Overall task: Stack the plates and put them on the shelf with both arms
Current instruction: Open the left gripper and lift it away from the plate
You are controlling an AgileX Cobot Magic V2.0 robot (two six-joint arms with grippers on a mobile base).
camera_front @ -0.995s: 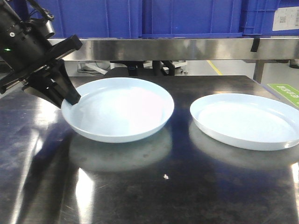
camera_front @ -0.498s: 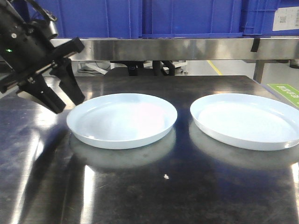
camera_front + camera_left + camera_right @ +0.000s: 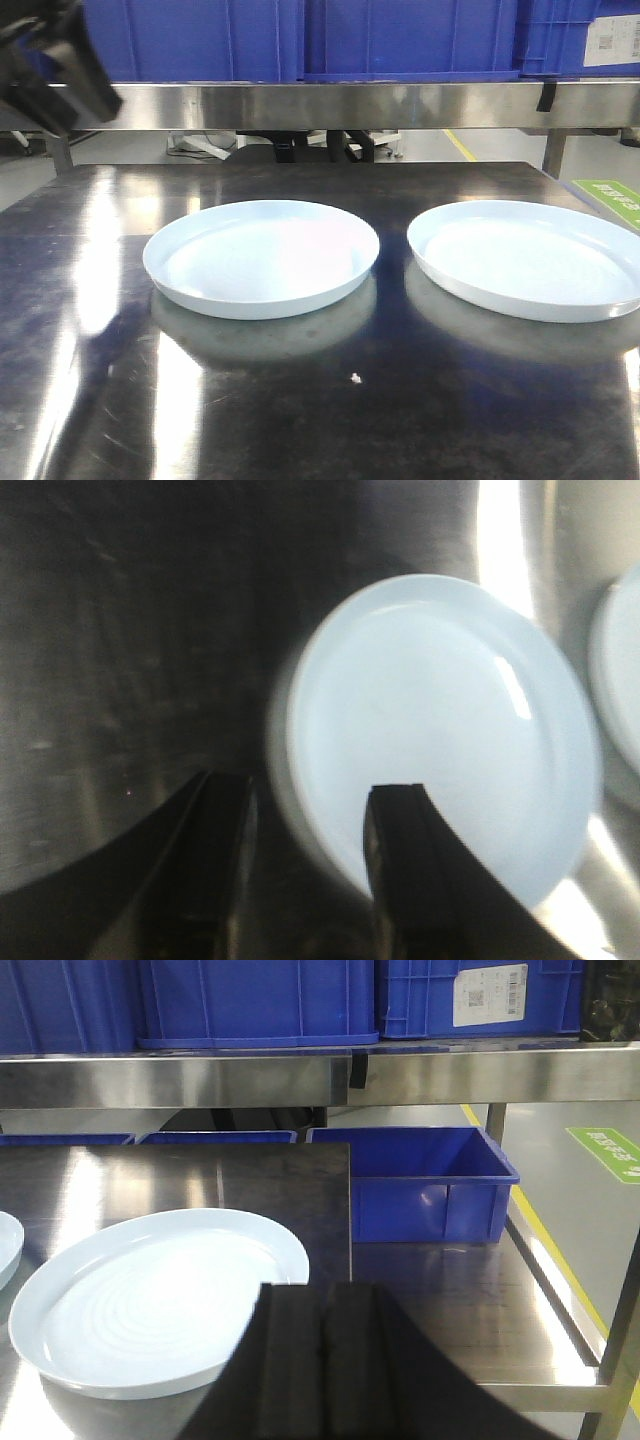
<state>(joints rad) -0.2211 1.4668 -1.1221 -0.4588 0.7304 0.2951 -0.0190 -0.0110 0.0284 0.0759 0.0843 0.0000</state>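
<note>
Left plate [image 3: 440, 740] lies just ahead of left end effector [image 3: 305, 783]
Jaws stand apart and empty, framing its near rim from above.

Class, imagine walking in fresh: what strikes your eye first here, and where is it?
Two pale plates, the left plate and the right plate, lie side by side, apart, on the dark shiny tabletop. Blue crates stand on the steel shelf behind. The left end effector hangs open, raised, beside the left plate.
</note>
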